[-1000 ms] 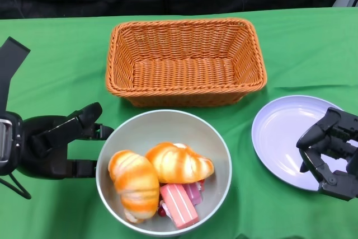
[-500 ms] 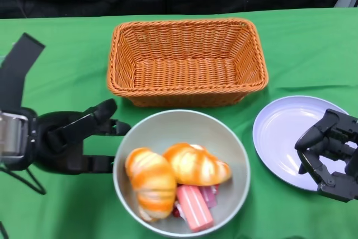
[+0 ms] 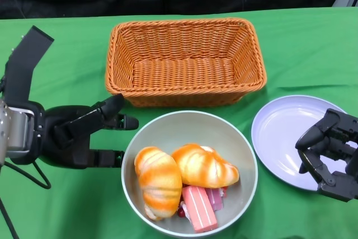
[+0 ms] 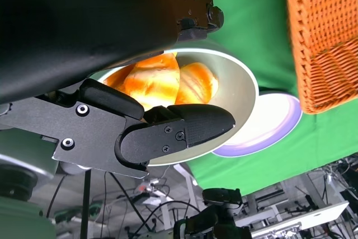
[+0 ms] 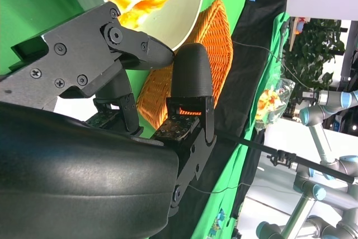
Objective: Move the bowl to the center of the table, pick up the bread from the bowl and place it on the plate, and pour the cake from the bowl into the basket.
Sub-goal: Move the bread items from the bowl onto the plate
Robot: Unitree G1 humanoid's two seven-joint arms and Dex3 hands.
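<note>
Left hand [image 3: 84, 135] spread wide at the bowl's [image 3: 168, 130] left rim, fingertips [image 3: 127, 122] right by the edge, gripping nothing. Bowl in front of the basket [image 3: 184, 60], near the table's middle, carrying two bread rolls [image 3: 159, 180] side by side and pink cake [image 3: 199, 208] at the near wall. Right hand [image 3: 330, 152] over the plate's [image 3: 279, 132] right edge, fingers loosely curled and holding nothing.

Light was bright and even overhead; soft shadows sat under the bowl [image 3: 189, 132]; wrist views sharp up close.
</note>
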